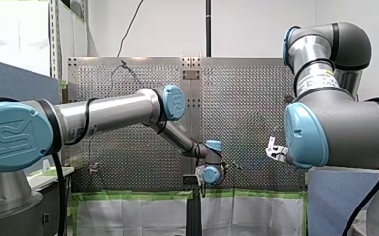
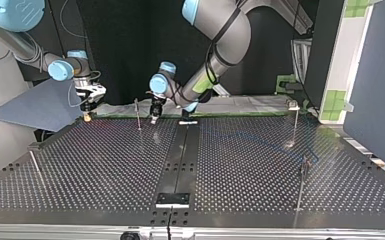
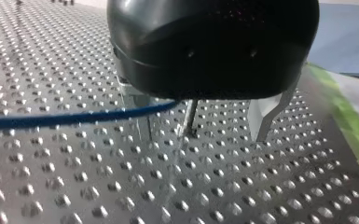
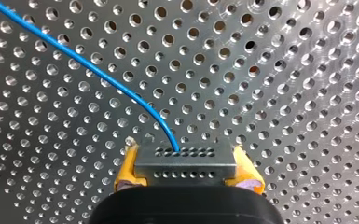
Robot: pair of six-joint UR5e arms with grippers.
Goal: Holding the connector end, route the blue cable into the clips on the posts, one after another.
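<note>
R fingers [image 4: 127,169] clamp connector [image 4: 185,164], blue cable [image 4: 98,73]; L fingers [image 3: 265,116] spread; UR logo [image 1: 11,135], R arm [image 1: 109,110].

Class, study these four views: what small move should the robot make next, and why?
Probably my left gripper should make the next small move, by the post standing beside it in the top view, while my right gripper, its yellow-padded fingers shut on the connector, holds it still. The cable trails free from the connector over the table.

Reads bright, even room light. Picks up glare streaks on perforated table [image 2: 105,155] against black backdrop [image 2: 120,50] in top view; glints off hole rims in wrist views.
</note>
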